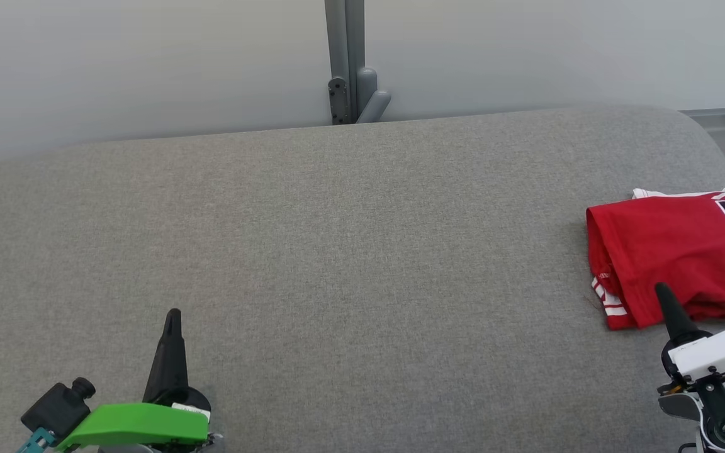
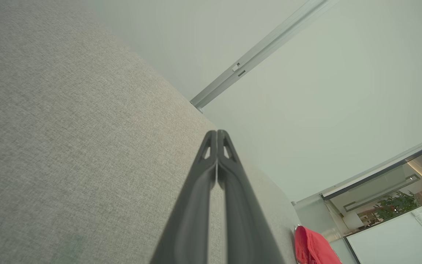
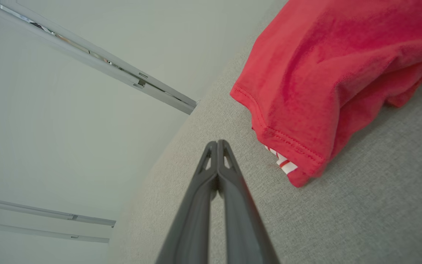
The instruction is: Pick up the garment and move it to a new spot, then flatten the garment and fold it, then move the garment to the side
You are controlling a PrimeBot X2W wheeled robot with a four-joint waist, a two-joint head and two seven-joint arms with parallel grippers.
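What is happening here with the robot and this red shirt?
A two-armed robot is working at a gray padded table. The red garment lies folded at the right side of it, with white trim showing at one corner. The right gripper is shut and empty, its tips just beside the garment's near corner, not gripping it. The left gripper is also shut and empty, far off over bare fabric. The folding looks done.

Grey woven fabric surface (image 1: 337,251), far corners rounded, spans the head view; pale blank wall (image 1: 148,56) behind it; grey metal post (image 1: 345,38) upright at the far edge, bracket (image 1: 338,100) at its foot; left wrist view: pale rail (image 2: 262,49) crossing the wall; leafy green plant (image 2: 394,206) beyond glass.
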